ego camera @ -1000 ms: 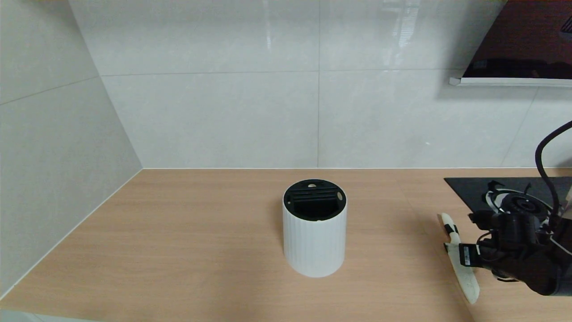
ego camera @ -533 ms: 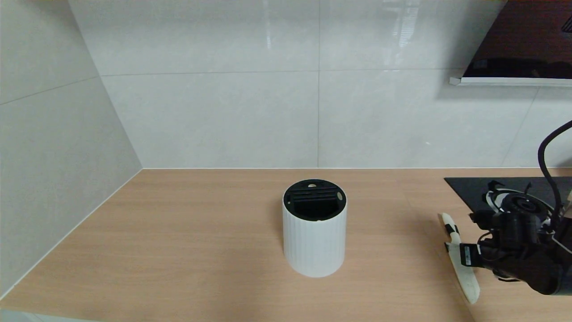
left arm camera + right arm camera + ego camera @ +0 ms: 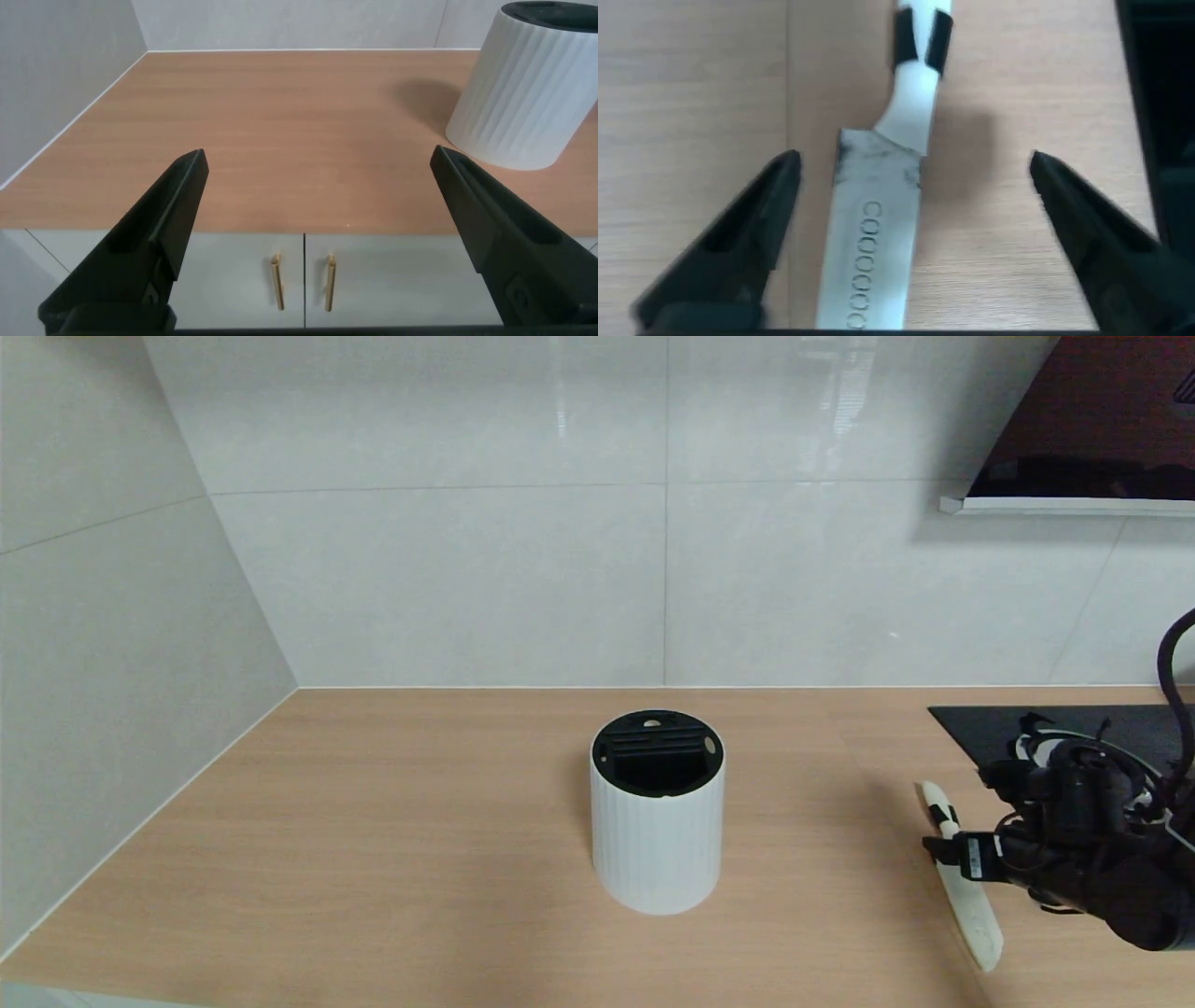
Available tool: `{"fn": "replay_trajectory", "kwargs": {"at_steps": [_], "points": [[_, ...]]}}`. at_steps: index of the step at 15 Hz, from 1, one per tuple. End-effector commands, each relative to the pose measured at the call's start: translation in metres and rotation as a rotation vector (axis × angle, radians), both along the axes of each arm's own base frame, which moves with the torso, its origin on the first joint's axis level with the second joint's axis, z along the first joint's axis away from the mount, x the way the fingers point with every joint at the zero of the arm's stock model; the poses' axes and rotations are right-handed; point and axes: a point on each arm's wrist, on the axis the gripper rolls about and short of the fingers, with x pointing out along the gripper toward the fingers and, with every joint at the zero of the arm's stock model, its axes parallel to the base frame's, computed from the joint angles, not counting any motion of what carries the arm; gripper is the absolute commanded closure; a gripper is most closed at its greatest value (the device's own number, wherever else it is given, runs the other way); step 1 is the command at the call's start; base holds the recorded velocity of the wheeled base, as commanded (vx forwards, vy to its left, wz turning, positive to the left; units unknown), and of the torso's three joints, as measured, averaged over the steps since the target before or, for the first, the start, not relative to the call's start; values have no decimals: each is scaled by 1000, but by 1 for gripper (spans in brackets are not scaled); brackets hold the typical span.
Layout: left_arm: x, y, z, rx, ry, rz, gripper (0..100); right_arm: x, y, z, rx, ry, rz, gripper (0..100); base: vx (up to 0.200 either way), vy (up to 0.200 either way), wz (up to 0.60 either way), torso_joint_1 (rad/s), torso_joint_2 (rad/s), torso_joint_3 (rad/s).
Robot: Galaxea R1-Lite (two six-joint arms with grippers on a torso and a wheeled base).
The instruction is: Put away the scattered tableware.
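Here the right claw (image 3: pixel 910 215) is spread wide and empty, one jaw on either side of the white flat-bladed knife with a black-banded handle (image 3: pixel 973 915). The knife lies on the pale wooden table (image 3: pixel 373 821) at the lower right of the head view, near the black hob (image 3: pixel 971 723). The step in hand looks like the pickup. Next the claw must drop, close across the knife, and carry it to the white ribbed cylindrical holder (image 3: pixel 657 831) at mid-frame. The left claw (image 3: pixel 322 215), also wide and empty, is held level in front of the table's near edge.
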Motion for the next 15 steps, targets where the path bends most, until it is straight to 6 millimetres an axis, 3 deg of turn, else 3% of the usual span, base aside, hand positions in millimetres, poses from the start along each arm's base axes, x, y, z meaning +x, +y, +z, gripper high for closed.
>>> {"fn": "replay_trajectory", "kwargs": {"at_steps": [1,11,15], "points": [[0,0,0,-1,0,0,0,5,9,-4,-34,6,-18,0,0,0,0,0,0,0],[0,0,0,0,0,0,0,19,10,-32,7,33,-84,0,0,0,0,0,0,0],[0,0,0,-1,0,0,0,20,14,-31,18,26,-78,0,0,0,0,0,0,0]]}}
